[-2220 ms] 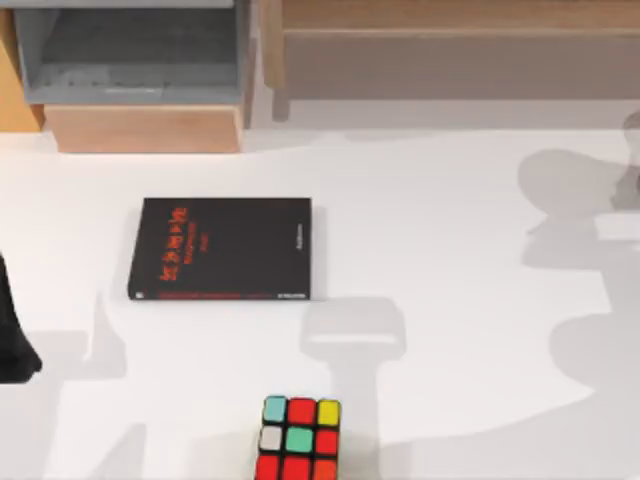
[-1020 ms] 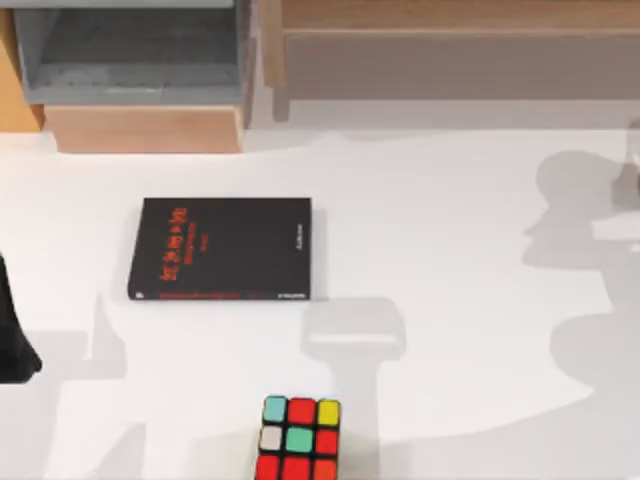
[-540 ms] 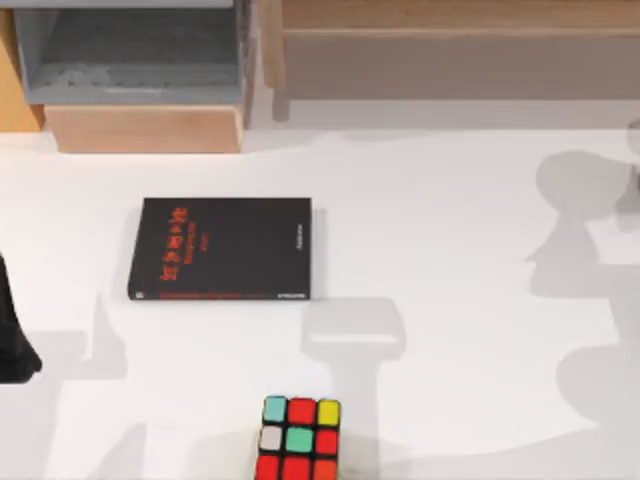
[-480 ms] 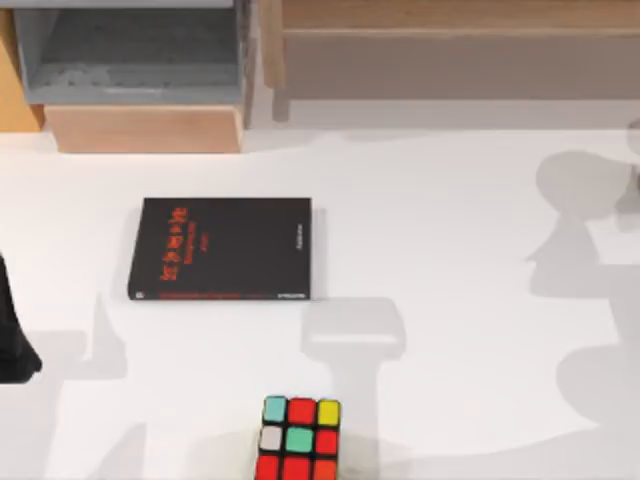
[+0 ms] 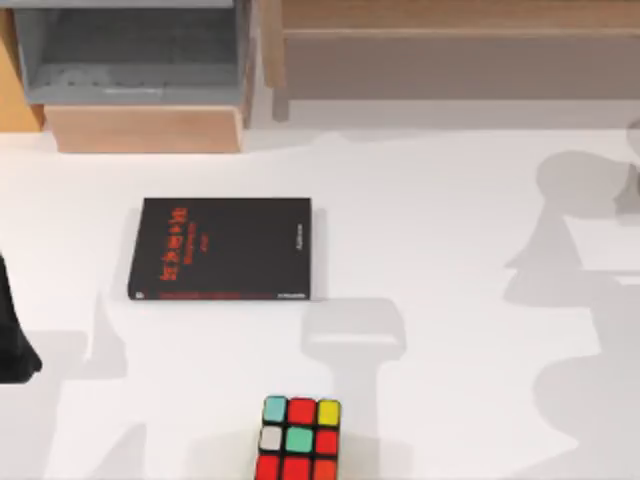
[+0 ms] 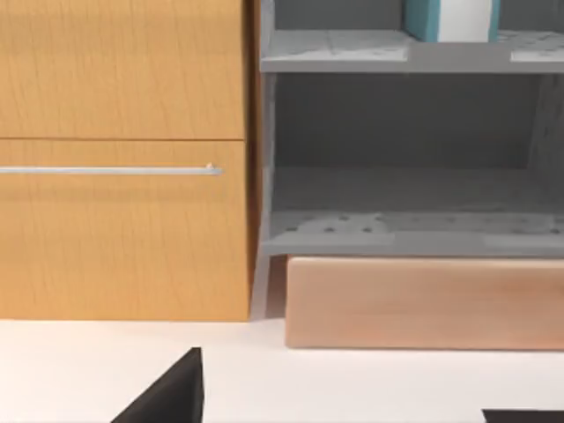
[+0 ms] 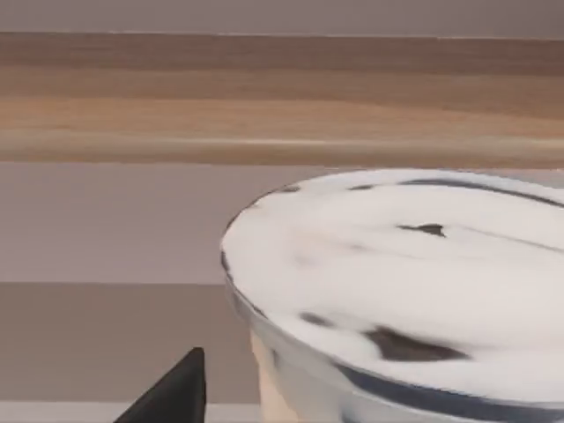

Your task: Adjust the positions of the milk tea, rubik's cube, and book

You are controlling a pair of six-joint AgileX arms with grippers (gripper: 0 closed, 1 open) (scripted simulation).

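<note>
The book (image 5: 222, 248) lies flat left of the table's middle, black cover with red lettering up. The rubik's cube (image 5: 299, 440) sits at the front edge, near the middle. The milk tea (image 7: 405, 282), a cup with a white lid with dark marks, stands close in front of my right gripper (image 7: 344, 388). That gripper is open, and one dark fingertip (image 7: 176, 392) sits just beside the cup wall without touching it. My left arm (image 5: 12, 340) is at the table's far left, its gripper (image 6: 344, 388) open over bare table and facing the cabinet.
A wooden cabinet with grey shelves (image 5: 130, 60) and a wooden base block (image 5: 145, 128) stands at the back left. A long wooden shelf (image 5: 450, 40) runs along the back. A teal and white object (image 6: 449, 18) stands on an upper cabinet shelf.
The arm shadows on the right side of the table have shifted and spread toward the front. The book, the cube and the left arm have not moved.
</note>
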